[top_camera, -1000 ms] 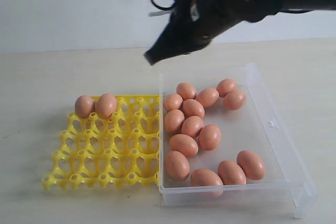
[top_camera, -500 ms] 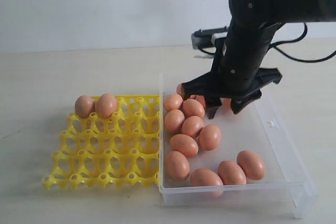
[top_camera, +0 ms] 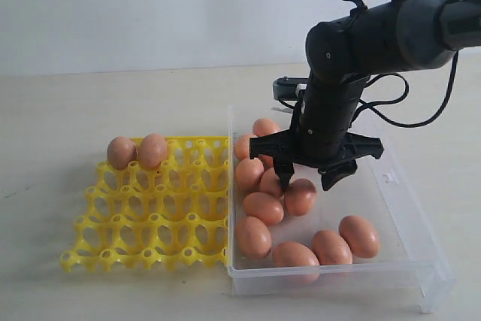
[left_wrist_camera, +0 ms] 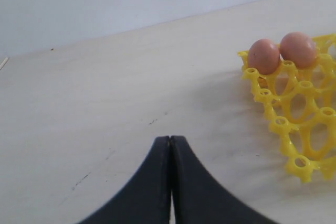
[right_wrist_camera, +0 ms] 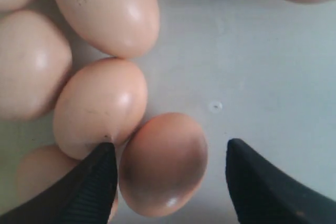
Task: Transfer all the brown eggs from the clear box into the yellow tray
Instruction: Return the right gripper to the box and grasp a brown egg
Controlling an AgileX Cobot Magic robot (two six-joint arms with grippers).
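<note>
Right pincer is down inside the clear box, jaws spread wide, and one brown egg sits right between the fingertips. It is straddled, not squeezed. One black tip is tucked close at the egg's side (touching or just shy of it, hard to call), while the other stands clear, with box floor showing in the gap. Pressed up against that egg are its neighbours, a tight cluster of brown eggs along the box wall nearest the tray, and more of them curve round the near end of the box. The black arm comes down over the far part of the box and covers what lies there. Just beside the box, the yellow tray lies flat on the bench. Two brown eggs are seated side by side in the cups at its far left corner. Over on the other side, the left pincer is closed tip to tip on nothing, held up over the bench well short of the tray.
</note>
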